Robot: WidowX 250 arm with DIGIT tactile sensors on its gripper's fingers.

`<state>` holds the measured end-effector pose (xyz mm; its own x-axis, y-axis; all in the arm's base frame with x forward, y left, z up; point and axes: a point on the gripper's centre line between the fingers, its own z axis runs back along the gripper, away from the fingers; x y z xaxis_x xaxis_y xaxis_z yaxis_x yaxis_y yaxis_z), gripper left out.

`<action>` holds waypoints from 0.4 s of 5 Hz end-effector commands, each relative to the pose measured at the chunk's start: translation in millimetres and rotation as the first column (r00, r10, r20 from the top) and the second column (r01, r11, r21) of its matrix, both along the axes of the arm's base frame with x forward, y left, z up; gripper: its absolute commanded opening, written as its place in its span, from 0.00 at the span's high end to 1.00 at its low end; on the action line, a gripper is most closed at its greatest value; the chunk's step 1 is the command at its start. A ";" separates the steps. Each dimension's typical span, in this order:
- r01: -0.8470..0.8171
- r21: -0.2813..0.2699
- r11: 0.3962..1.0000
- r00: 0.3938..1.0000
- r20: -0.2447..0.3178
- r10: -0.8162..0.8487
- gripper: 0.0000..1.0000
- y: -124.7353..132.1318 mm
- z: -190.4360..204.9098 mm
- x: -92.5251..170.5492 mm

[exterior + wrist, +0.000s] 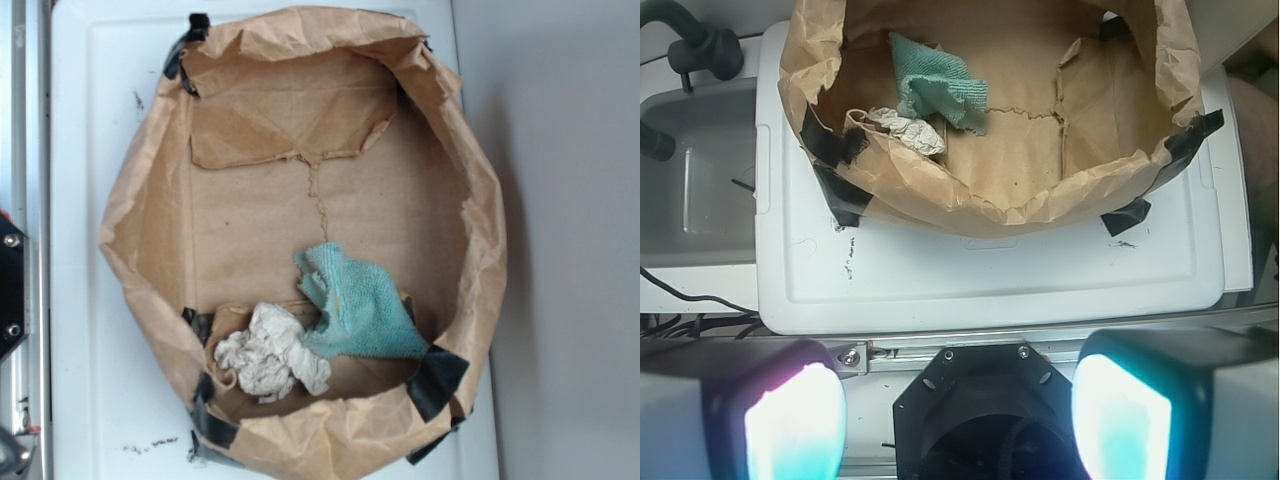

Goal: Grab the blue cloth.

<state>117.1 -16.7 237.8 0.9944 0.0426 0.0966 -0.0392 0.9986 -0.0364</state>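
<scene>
Exterior view: a brown paper liner (150, 220), crumpled at the rim and fixed with strips of black tape (436, 380), forms a shallow basin on a white plastic lid (90, 110). Two items inside. The blue cloth (362, 305), teal terry with a looped nap, lies on the paper floor toward the lower right of the basin, one corner folded up. An off-white crumpled rag (268, 352) sits just beside it on the left, the two touching at the cloth's lower left edge. A torn paper flap (290, 125) lies flat against the far wall.

Wrist view: same basin seen from the other side, at the top of frame. The cloth (938, 92) is at the upper left of the basin, the rag (902, 128) against it lower left. A grey sink is left of the white lid (990, 280).

End effector (958, 420): both fingers (795, 425) show at the bottom corners of the wrist view, spread wide, nothing between them. It hangs outside the basin, well apart from the cloth, with the basin's near wall and a bare stretch of lid between. The cloth lies ahead and slightly left of the end effector's centre line.
</scene>
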 end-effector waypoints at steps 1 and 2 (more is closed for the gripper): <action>0.000 0.000 1.000 1.000 0.000 0.000 0.00 0.0 0.0 0.0; 0.076 -0.143 0.987 0.997 0.039 -0.071 0.00 22.1 4.3 50.0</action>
<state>166.9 2.1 230.7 0.9956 -0.0419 0.0841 0.0566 0.9820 -0.1803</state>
